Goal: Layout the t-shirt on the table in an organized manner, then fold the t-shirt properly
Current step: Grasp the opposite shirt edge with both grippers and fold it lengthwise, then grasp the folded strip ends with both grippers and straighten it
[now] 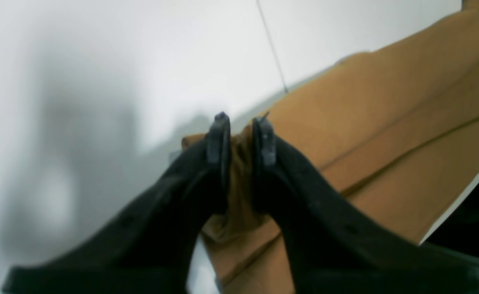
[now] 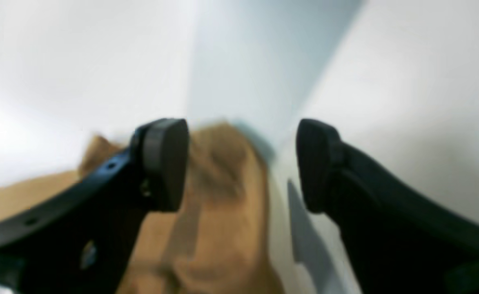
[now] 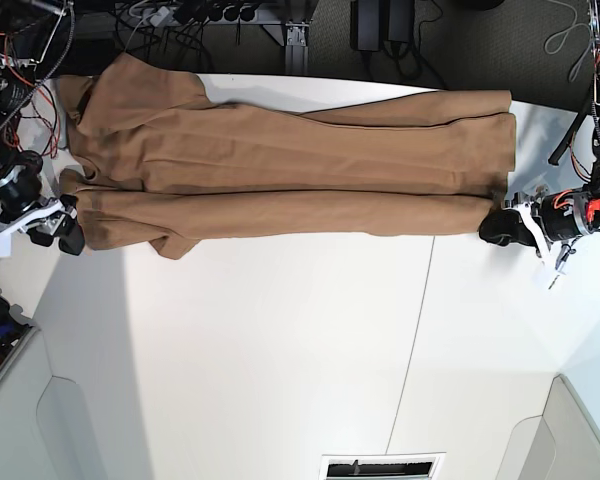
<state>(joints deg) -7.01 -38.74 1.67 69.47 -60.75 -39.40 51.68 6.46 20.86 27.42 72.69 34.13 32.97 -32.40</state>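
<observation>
Base view just shows the t-shirt (image 3: 290,165) stretched across the tabletop (image 3: 280,360), but wrist cams reveal left fingers (image 1: 264,139) pinching its hem, right fingers (image 2: 165,163) spread wide.

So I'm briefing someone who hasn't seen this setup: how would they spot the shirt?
Look at the big white table; along its far edge lies a long tan-brown t-shirt, partly folded lengthwise into a band. A gripper sits at each end of it, the left gripper and the right gripper. It is the only cloth and the only brown thing on the white top.
</observation>
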